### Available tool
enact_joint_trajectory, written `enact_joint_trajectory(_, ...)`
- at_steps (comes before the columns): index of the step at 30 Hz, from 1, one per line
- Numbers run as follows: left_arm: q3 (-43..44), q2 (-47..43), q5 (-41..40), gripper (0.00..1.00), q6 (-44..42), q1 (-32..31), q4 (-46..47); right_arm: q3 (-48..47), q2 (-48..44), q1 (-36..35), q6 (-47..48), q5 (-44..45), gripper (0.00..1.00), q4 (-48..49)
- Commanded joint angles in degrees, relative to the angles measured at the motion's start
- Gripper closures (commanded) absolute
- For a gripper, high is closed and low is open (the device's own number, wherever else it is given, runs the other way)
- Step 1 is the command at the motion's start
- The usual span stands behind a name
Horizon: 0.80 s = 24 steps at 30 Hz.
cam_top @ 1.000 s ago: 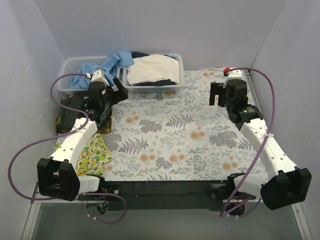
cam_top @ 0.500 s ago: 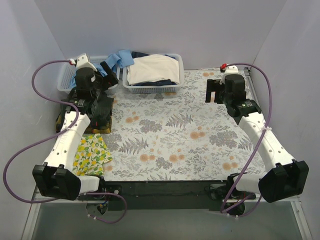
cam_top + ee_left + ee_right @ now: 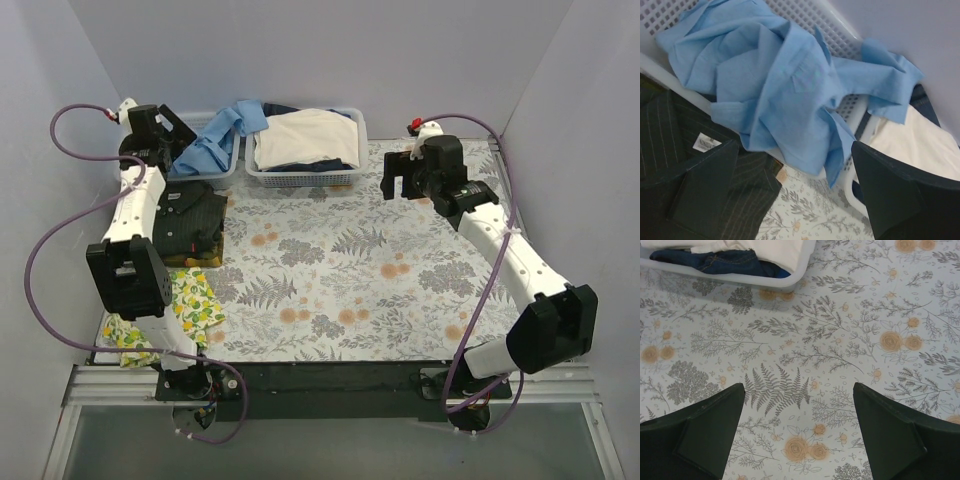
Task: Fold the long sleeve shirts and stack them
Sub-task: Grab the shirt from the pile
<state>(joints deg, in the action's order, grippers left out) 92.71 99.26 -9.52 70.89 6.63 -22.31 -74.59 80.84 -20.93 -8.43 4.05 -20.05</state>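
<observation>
While my left gripper [image 3: 792, 150] hangs spread over the crumpled blue shirt [image 3: 775, 85], its sleeves lost in folds, the dark shirt [image 3: 670, 130] is cut off; my right gripper [image 3: 799, 390] gapes empty.

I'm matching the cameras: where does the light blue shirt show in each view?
Top external: light blue shirt upper left, just beyond the dark pinstriped shirt.
Left wrist: centre of frame.
Right wrist: not in it.
Shared landmark: cream garment, in all three.
</observation>
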Motion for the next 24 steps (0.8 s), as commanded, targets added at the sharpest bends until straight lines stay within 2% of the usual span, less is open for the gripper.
enact_joint_trajectory(1, 8.5, 4.9, -1.3, 0.02, 2.4, 2.8, -1.5, -2.8, 1.4, -1.3, 0.5, -2.3, 0.02, 0.7)
enact_joint_trajectory(4, 13.3, 10.3, -1.8, 0.02, 1.1, 3.1, -2.0, -2.7, 2.8, -1.5, 0.1, -2.6, 0.02, 0.8)
enact_joint_trajectory(12, 21.9, 22.0, 7.5, 0.02, 1.7, 3.6, -0.8, -5.2, 5.4, -1.7, 1.2, 0.2, 0.03, -0.4)
enact_joint_trajectory(14, 24.8, 24.4, 8.9, 0.05, 2.3, 3.6, -1.0, -5.4, 5.6, -1.7, 1.4, 0.6, 0.03, -0.4)
enact_joint_trajectory(17, 27.7, 27.7, 12.3, 0.27, 3.3, 3.6, -1.2, -5.3, 5.6, -1.7, 1.6, 1.6, 0.03, -0.7)
enact_joint_trajectory(18, 28.6, 28.6, 13.1, 0.48, 3.5, 3.6, -1.4, -5.1, 5.5, -1.7, 1.6, 1.9, 0.03, -0.8)
enact_joint_trajectory(20, 30.1, 28.6, 15.4, 0.79, 5.0, 3.6, -2.8, -4.6, 5.1, -1.7, 1.7, 2.5, 0.03, -1.1)
enact_joint_trajectory(21, 30.4, 28.0, 16.0, 0.97, 5.6, 3.6, -2.9, -4.4, 4.9, -1.7, 1.7, 3.2, 0.03, -1.0)
enact_joint_trajectory(24, 30.3, 24.4, 17.3, 1.00, 6.3, 3.6, -2.7, -4.2, 4.4, -1.7, 1.7, 4.1, 0.03, -1.0)
